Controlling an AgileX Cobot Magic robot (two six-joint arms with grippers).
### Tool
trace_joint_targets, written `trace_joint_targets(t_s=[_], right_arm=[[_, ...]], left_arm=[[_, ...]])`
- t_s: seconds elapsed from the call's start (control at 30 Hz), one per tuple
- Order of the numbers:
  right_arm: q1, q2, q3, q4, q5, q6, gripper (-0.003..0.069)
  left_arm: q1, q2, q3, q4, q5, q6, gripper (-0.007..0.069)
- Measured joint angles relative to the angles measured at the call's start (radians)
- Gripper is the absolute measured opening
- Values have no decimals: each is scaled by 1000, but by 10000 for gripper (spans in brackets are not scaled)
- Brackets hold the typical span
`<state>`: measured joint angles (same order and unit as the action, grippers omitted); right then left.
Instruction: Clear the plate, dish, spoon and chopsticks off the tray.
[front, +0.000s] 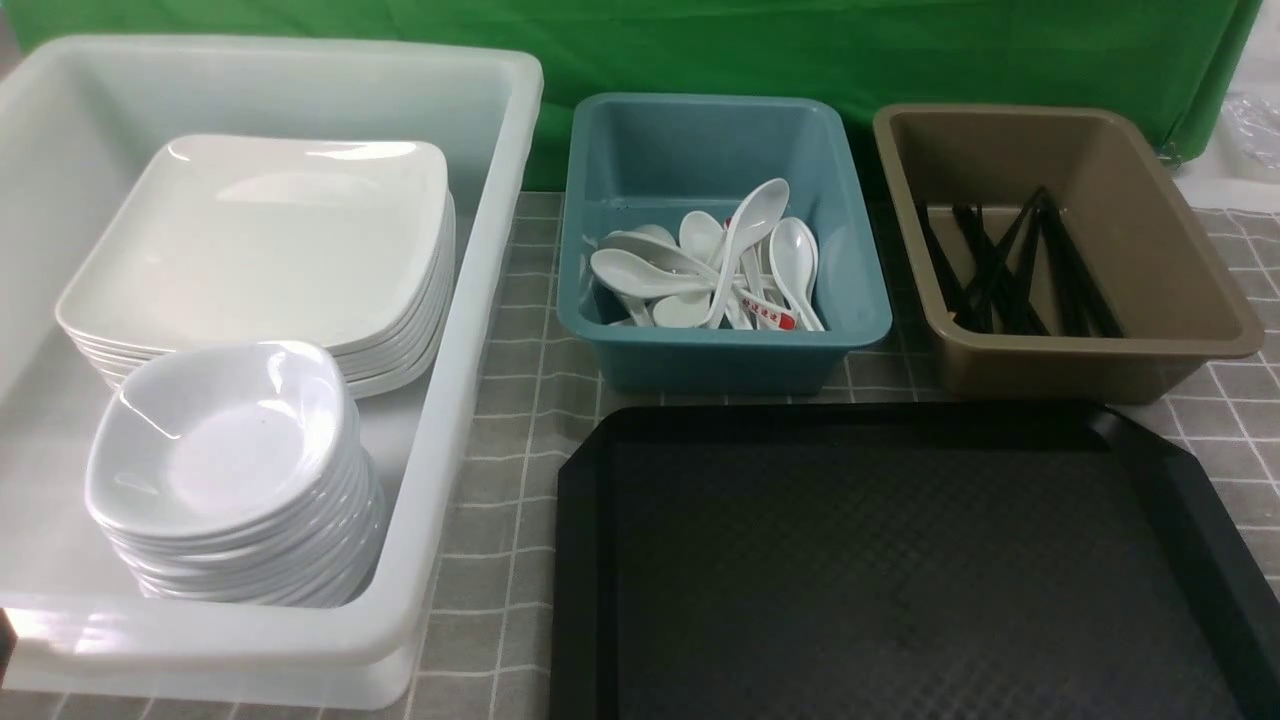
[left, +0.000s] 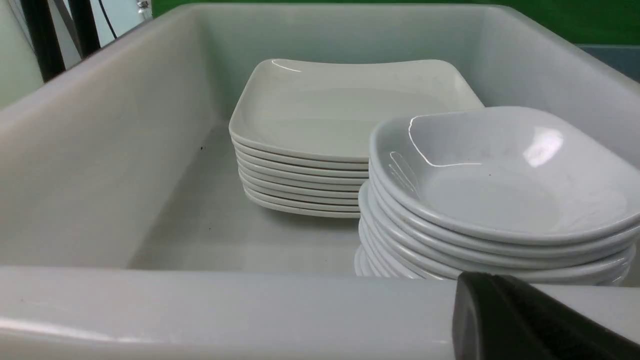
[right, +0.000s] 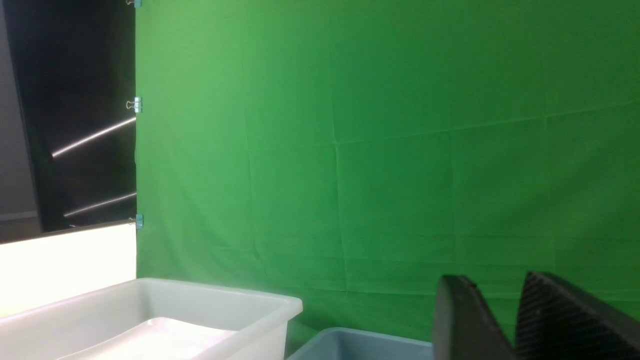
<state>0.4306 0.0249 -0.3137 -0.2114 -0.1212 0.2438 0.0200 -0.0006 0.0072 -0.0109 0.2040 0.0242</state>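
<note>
The black tray (front: 900, 560) lies bare at the front right, with nothing on it. A large white plate (front: 270, 235) (left: 340, 110) tops a stack of plates in the white tub. In front of that stack, a small deep dish (front: 225, 430) (left: 500, 175) tops a stack of dishes. A plain white spoon (front: 745, 235) leans on the pile of spoons in the teal tub. Black chopsticks (front: 1010, 265) lie in the brown tub. My left gripper (left: 475, 282) is shut and empty, just outside the white tub's near wall. My right gripper (right: 492, 280) is raised, slightly open and empty. Neither arm shows in the front view.
The white tub (front: 480, 300) stands at the left. The teal tub (front: 720, 345) and the brown tub (front: 1090, 365) stand behind the tray. A grey checked cloth (front: 510, 470) covers the table, and a green backdrop (right: 380, 150) hangs behind it.
</note>
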Motion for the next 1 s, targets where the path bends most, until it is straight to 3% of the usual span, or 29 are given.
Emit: trace_joint_targets(t_s=[0.87,0.97,1.0], right_arm=[[0,0,0,1,0,0,235],[0,0,0,51,9,-34,235],[0,0,0,116,28,-116,235]], left_arm=[[0,0,0,0,0,3,3],[0,0,0,0,0,3,3],[0,0,0,0,0,3,3]])
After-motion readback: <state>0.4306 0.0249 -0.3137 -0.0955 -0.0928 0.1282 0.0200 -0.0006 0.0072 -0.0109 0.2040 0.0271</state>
